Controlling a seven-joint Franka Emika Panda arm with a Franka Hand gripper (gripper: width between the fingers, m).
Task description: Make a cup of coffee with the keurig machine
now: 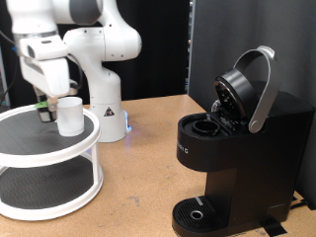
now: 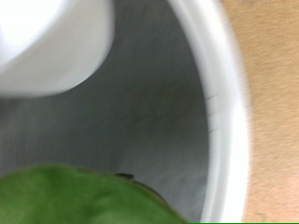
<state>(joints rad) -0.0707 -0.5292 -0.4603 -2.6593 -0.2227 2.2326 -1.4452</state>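
Note:
The white cup (image 1: pixel 69 116) stands on the top shelf of a white round two-tier stand (image 1: pixel 30 148) at the exterior view's left. My gripper (image 1: pixel 43 102) hangs low over that shelf, just left of the cup, right at a small dark pod with a green top (image 1: pixel 45 113). In the wrist view the green pod top (image 2: pixel 79 198) fills the near edge and the cup (image 2: pixel 51 42) is close beside it; my fingers do not show there. The black keurig machine (image 1: pixel 237 148) stands at the right with its lid (image 1: pixel 242 89) raised and its pod chamber open.
The stand's grey shelf surface (image 2: pixel 149 121) and white rim (image 2: pixel 224 103) show in the wrist view, with the wooden table (image 2: pixel 276 112) beyond. The robot's white base (image 1: pixel 104 99) stands behind the stand. Bare wooden table lies between stand and machine.

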